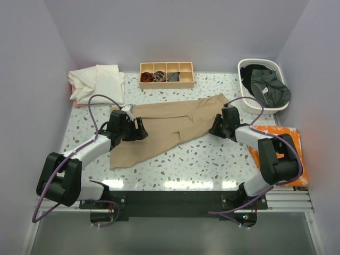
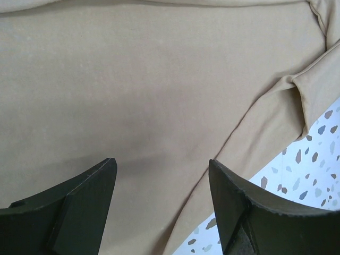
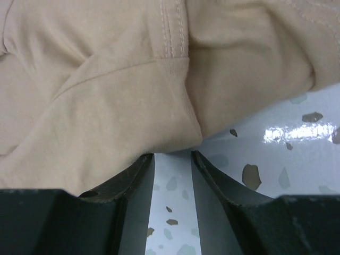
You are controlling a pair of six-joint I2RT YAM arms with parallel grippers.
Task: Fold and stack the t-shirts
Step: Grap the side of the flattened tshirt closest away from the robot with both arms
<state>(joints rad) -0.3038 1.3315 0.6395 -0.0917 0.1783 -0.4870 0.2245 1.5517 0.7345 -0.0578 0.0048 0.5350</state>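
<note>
Two grippers flank the tan t-shirt [image 1: 170, 127], spread across the centre of the table [image 1: 212, 159] from seven o'clock to one o'clock. The left gripper [image 2: 162, 169], at nine o'clock, hovers wide open over the cloth, holding nothing. The right gripper [image 3: 172, 155], at three o'clock, stands narrowly parted at the hem, bare tabletop showing between its jaws. The risk: a pinch catching only one layer, dragging the shirt askew instead of folding it.

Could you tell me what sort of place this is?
Probably a lab test cell for folding laundry: plain walls box in a speckled table, a tan shirt lies spread on it, and a white basket holds dark clothes.
</note>
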